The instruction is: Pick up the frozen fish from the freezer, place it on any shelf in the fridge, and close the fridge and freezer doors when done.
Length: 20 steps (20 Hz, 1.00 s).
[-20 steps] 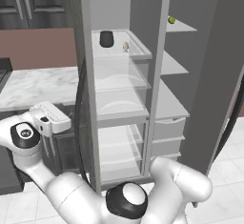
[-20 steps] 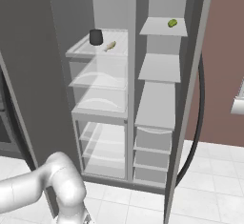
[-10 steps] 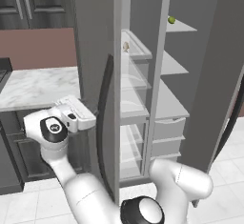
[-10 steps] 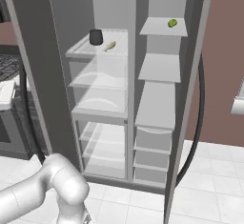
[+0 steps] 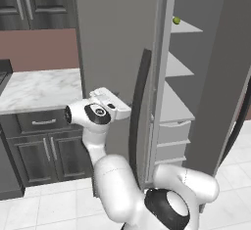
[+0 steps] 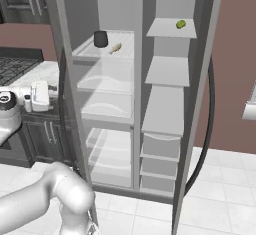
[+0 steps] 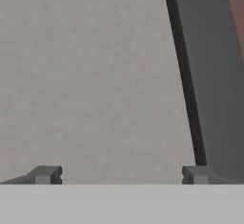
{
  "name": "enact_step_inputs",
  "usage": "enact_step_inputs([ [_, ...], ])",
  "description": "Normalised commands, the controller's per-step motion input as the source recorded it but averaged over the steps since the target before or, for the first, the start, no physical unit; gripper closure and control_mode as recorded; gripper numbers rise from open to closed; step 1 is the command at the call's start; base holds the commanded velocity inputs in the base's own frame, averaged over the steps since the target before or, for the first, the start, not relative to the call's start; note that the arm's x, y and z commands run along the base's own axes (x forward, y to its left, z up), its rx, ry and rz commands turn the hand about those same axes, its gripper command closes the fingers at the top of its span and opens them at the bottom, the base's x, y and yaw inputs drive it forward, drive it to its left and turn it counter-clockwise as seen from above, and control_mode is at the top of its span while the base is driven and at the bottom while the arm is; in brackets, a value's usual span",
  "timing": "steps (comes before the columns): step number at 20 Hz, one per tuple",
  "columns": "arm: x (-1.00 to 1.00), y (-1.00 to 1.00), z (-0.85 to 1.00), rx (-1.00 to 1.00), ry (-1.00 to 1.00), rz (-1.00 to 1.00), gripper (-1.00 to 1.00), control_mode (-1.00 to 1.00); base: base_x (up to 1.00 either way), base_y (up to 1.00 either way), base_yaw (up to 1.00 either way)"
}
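Note:
The small pale frozen fish (image 6: 116, 47) lies on the top glass shelf of the fridge (image 6: 106, 81), beside a black cup (image 6: 101, 39). The wide fridge door (image 5: 115, 43) stands part-way swung in, and it hides the fridge shelves in the left base view. My gripper (image 5: 123, 109) is open with nothing in it, pressed flat against the door's outer face just left of its dark handle (image 5: 139, 107). In the hand view both fingertips (image 7: 45, 174) stand wide apart before the grey door (image 7: 95, 75). The freezer (image 6: 167, 69) is open, its door (image 5: 220, 77) swung out to the right.
A small green thing (image 6: 181, 24) sits on the freezer's top shelf. A marble counter (image 5: 39, 89) over dark cabinets (image 5: 44, 146) runs left of the fridge, close behind my arm. The freezer door's dark handle (image 6: 207, 129) curves out at the right.
The fridge door has swung a good way toward shut, with my hand moving right along with it. In the left base view it now covers the fridge shelves.

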Motion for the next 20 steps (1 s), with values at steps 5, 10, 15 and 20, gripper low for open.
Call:
enact_step_inputs([
  [5, 0.48, -1.00, 0.00, 0.05, -0.01, 0.01, -1.00, -1.00, 0.00, 0.00, 0.00],
  [10, 0.49, -1.00, 0.03, 0.03, -0.03, 0.02, -1.00, -1.00, 0.00, 0.00, 0.00],
  [15, 0.55, -1.00, 0.03, 0.02, -0.03, 0.02, -1.00, -1.00, 0.00, 0.00, 0.00],
  [20, 0.62, -0.85, 0.00, 0.03, 0.00, 0.00, -1.00, -1.00, 0.00, 0.00, 0.00],
])
